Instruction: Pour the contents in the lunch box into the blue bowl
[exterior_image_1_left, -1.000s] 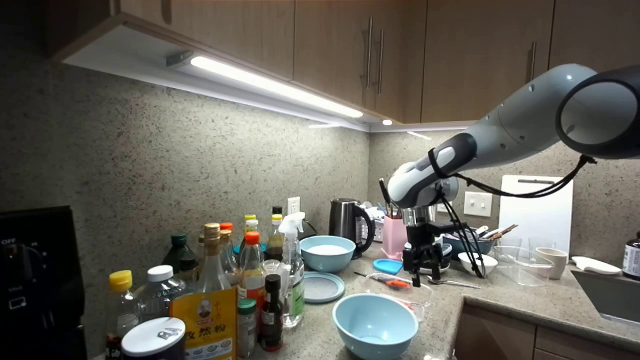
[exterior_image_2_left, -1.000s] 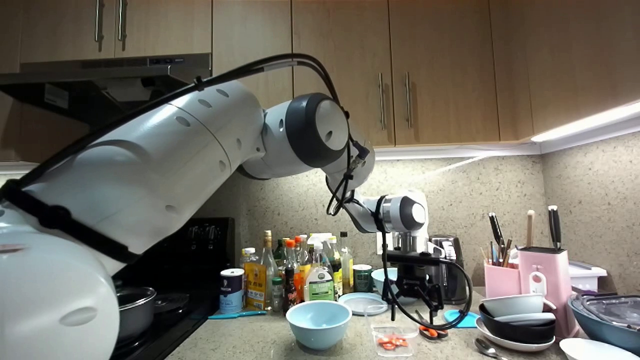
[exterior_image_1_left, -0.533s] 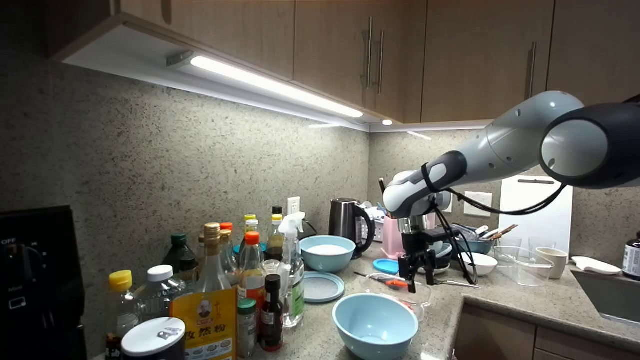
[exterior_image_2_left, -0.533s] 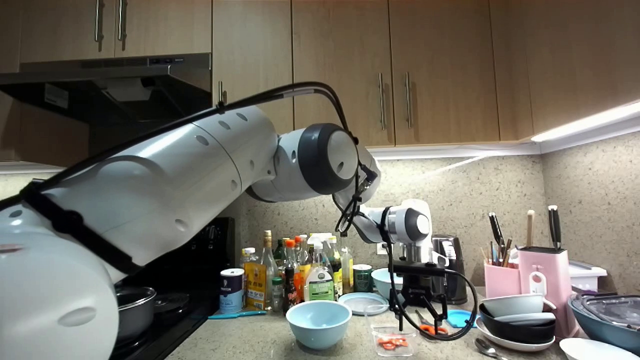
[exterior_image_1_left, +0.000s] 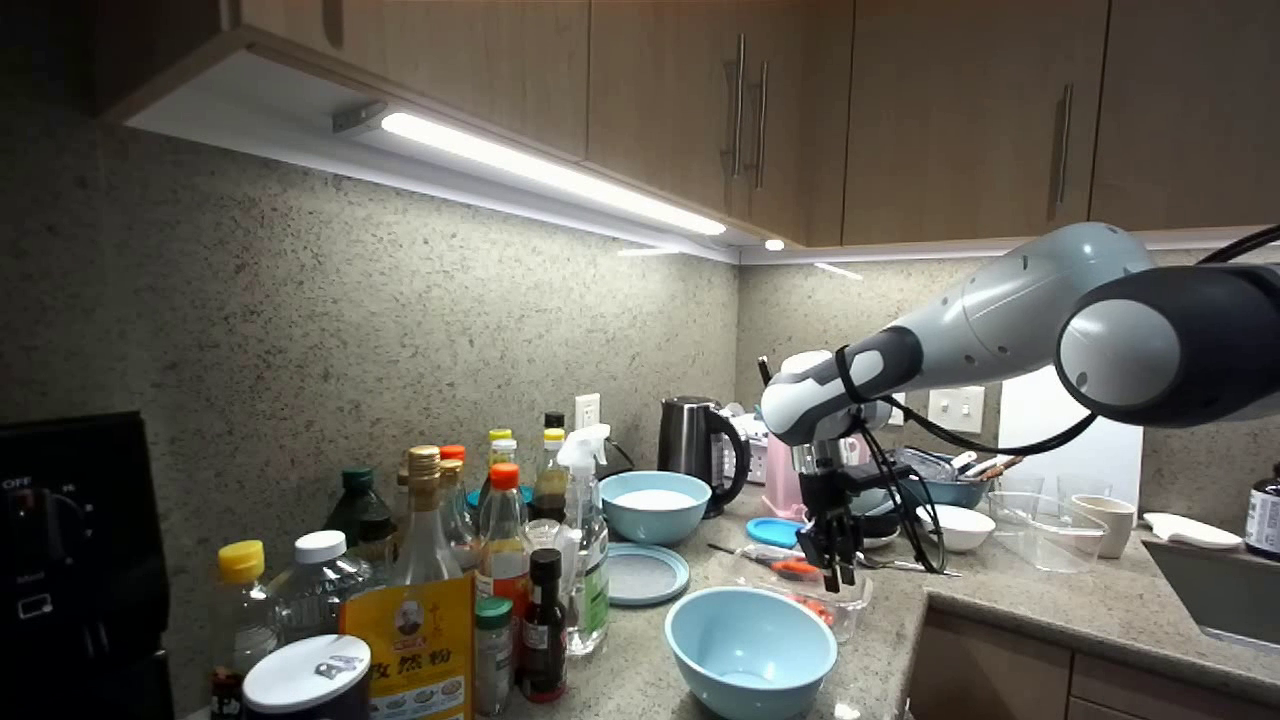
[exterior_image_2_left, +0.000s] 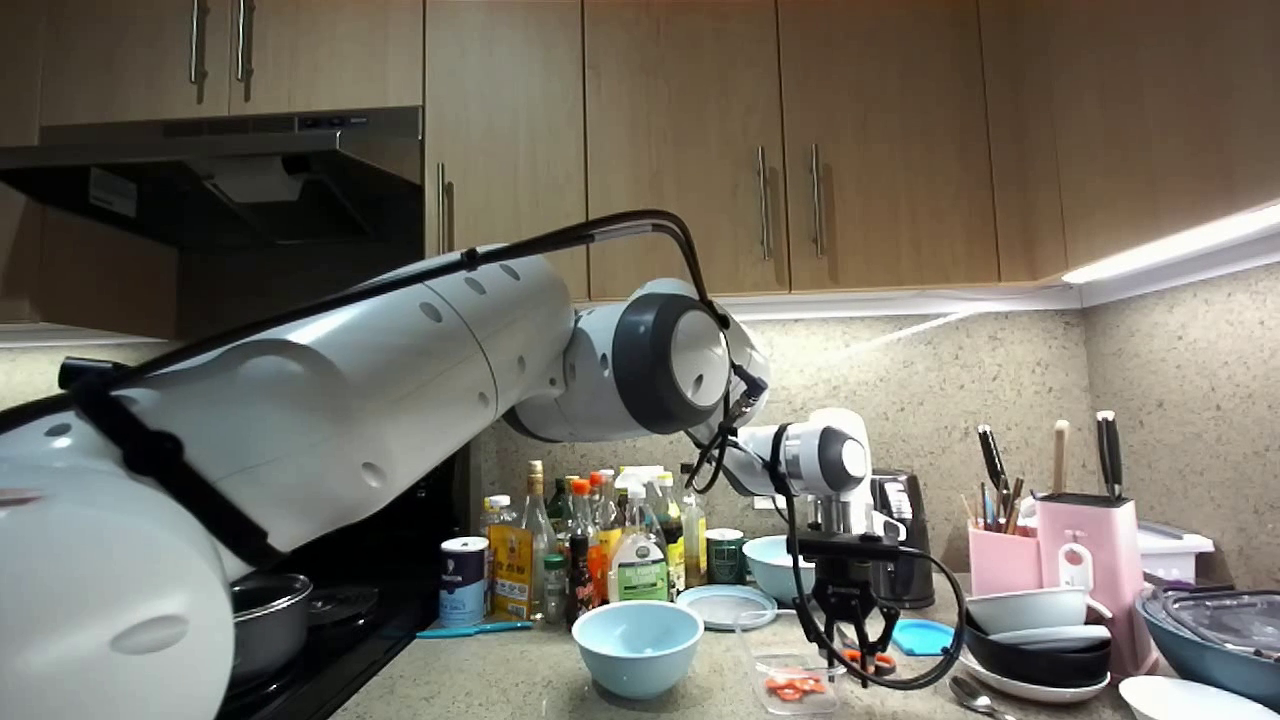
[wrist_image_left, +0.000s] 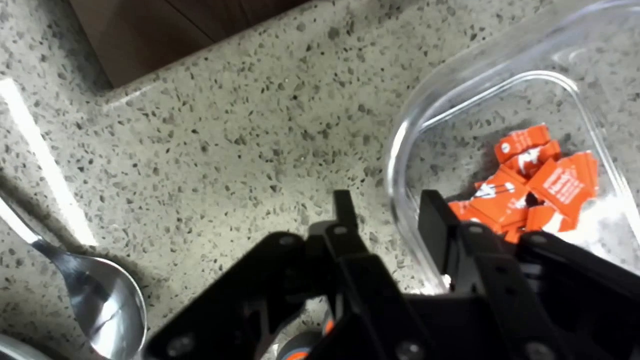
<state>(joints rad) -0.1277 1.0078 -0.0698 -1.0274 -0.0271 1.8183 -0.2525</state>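
Note:
The lunch box (wrist_image_left: 397, 150) is a clear plastic container on the counter, and several orange-red packets, its contents (wrist_image_left: 520, 182), lie inside it. My gripper (wrist_image_left: 387, 200) points down with its fingers on either side of the box's wall. The jaws are part-way apart: the left finger stands clear outside the wall, while the right one is inside, very near it. Whether that finger touches cannot be told. In both exterior views the glossy light-blue bowl (exterior_image_2_left: 638, 670) sits upright beside the box, with nothing seen in it (exterior_image_1_left: 750, 650).
Orange-handled scissors (exterior_image_1_left: 797, 568) and a blue lid (exterior_image_2_left: 922, 637) lie behind the box. A spoon (wrist_image_left: 102, 305) rests to one side, near stacked dishes (exterior_image_2_left: 1040, 650). Bottles (exterior_image_2_left: 580, 560) line the back. Another light-blue bowl (exterior_image_1_left: 655, 520) stands by the kettle (exterior_image_1_left: 690, 450). The counter edge (wrist_image_left: 210, 45) is close.
The arm has come down and my gripper has reached the lunch box wall. Its jaws have drawn closer together. The box has shifted slightly away from the blue bowl.

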